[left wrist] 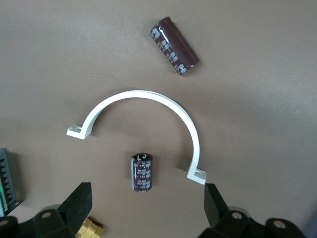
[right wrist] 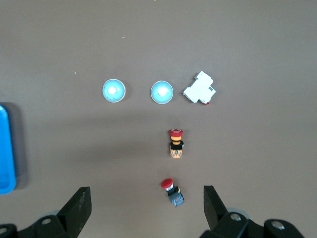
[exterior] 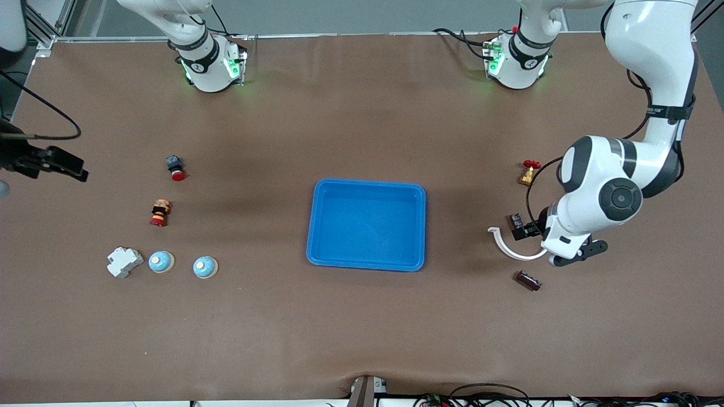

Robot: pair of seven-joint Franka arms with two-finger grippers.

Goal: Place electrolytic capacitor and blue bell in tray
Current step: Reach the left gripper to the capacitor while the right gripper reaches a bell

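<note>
while the tray point(exterior: 366, 225) lies bare, we hang the released left end effector point(left wrist: 147, 206) over a capacitor point(left wrist: 141, 171) | next: descend, clench | right end effector point(right wrist: 147, 206) released, moving

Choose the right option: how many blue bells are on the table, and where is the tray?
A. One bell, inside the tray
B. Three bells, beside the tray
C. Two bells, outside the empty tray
C: two blue bells sit side by side on the table, apart from the empty tray.
</note>
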